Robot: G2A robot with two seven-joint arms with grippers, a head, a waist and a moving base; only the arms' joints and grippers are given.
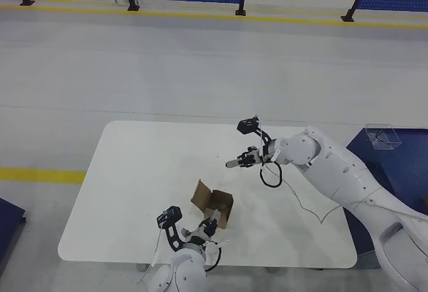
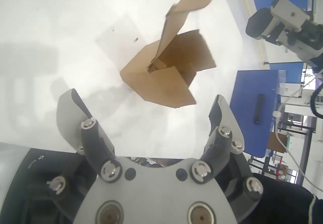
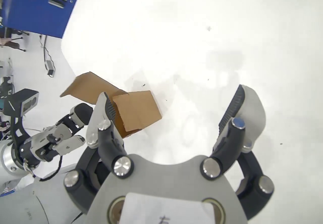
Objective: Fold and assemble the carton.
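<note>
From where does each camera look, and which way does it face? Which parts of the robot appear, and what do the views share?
Top view: above the arms, facing down at the table; shows the left gripper and right gripper.
Left wrist view: on the left wrist, facing past its open fingers toward the carton.
Right wrist view: on the right wrist, facing past its open fingers down at the table.
Shared: all three show the carton on the white table.
</note>
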